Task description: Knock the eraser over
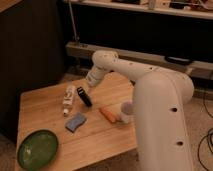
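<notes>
The eraser is a narrow black block on the wooden table, just right of the white tube. It is tilted, its top leaning toward the back left. My gripper is at the end of the white arm, just above and behind the eraser's upper end, very close to it or touching it.
A white tube-like bottle lies left of the eraser. A flat blue sponge lies in front of it. An orange carrot and a white cup are to the right. A green plate sits at the front left corner.
</notes>
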Available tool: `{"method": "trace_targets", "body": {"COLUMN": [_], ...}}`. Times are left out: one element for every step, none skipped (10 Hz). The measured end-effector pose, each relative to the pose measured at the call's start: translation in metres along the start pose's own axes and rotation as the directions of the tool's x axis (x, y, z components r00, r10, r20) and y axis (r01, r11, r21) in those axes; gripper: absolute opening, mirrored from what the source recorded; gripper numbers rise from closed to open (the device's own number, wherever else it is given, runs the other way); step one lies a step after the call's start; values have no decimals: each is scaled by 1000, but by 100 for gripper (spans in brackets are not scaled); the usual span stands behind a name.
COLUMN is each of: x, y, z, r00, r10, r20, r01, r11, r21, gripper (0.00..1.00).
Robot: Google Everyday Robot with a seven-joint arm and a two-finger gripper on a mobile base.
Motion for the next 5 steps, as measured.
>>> {"method": "trace_targets", "body": {"x": [0,2,3,5,9], "y": [19,45,76,95,107], "z": [4,9,12,11,10], "r00": [1000,997,992,989,987], "r10": [-30,-78,-126,-149,-162], "r20": [-7,-14,-13,-1,8], "r01": [30,77,123,148,161], "r11": [999,994,985,978,975], "r21": [-35,-81,-125,-144,-150], "gripper": [0,0,0,0,0]}}
